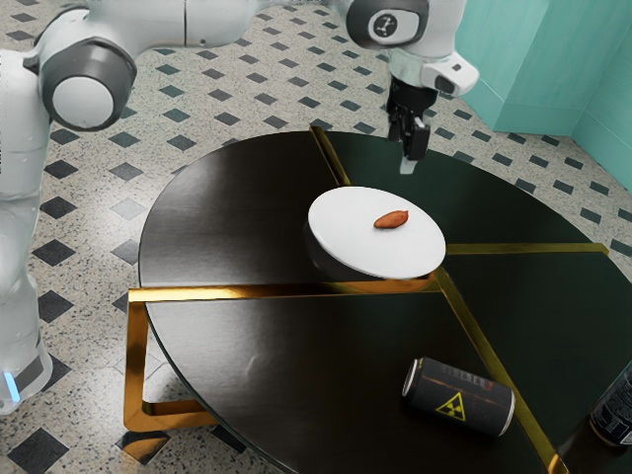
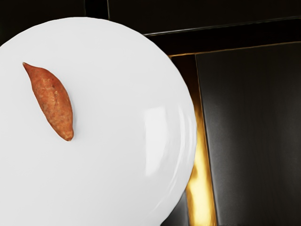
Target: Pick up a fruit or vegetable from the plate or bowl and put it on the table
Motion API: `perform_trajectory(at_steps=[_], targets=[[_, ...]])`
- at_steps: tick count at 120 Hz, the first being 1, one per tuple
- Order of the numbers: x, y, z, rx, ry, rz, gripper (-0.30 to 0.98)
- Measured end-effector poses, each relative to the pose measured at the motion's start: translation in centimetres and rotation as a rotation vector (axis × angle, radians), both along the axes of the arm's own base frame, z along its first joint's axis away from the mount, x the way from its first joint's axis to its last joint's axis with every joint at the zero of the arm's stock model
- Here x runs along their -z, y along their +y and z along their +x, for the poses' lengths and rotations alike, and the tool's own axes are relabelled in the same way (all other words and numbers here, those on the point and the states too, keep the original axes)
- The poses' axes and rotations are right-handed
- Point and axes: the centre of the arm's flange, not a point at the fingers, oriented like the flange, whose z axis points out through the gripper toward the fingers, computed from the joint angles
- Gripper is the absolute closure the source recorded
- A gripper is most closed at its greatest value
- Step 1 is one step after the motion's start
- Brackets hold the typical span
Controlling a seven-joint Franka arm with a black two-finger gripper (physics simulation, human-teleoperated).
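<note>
**Sweet potato [image 1: 392, 220] on white plate [image 1: 348, 233]; claw [image 1: 410, 156] raised, apart from both**

Near edge: the round dark surface [image 1: 227, 227] is cut off by the frame. Dark can [image 1: 459, 397] lies on its side there, yellow warning symbol legible, small print above it too small to read. At the exterior view's far right, second can [image 1: 616, 413]: partly out of frame, label text unreadable.

Exterior view's left, near: gold leg frame [image 1: 135, 365] at the surface's rim, partly hidden by it. Gold strips [image 1: 276, 292] cross the surface; the plate hides part of their run.

Middle: plate on the surface, a dark area under its rim; cannot make out what shape is there. The sweet potato rests on the plate, toward the exterior view's right of its middle, one end drawn to a narrow point. Its underside is hidden. In the wrist view the plate is cut off, the sweet potato whole.

Farther: claw above the level of the plate, near its far side in the exterior view. Claw state: cannot tell whether released or clenched. Arm [image 1: 89, 84] comes in from the exterior view's left, its upper parts cropped.

Far: speckled floor [image 1: 232, 94] with dark diamonds; teal wall [image 1: 538, 64], cropped, exterior view's right.
</note>
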Motion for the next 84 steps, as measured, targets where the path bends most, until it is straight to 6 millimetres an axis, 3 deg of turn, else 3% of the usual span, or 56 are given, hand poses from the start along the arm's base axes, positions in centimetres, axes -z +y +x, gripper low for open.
perform_trajectory(at_steps=[9, 28, 41, 49, 64, 84], targets=[[0.6, 0.3, 0.4, -0.006, 0.009, -0.011, 0.00], [-1.1, 1.0, 0.0, -0.030, -0.008, -0.007, 0.00], [-0.6, 2.3, -0.2, -0.093, 0.020, -0.023, 0.00], [0.0, 4.2, -0.2, -0.157, 0.043, -0.056, 0.00], [2.4, 7.1, 0.6, -0.263, 0.088, -0.096, 0.00], [7.1, 7.8, 3.3, -0.332, 0.124, -0.119, 0.00]])
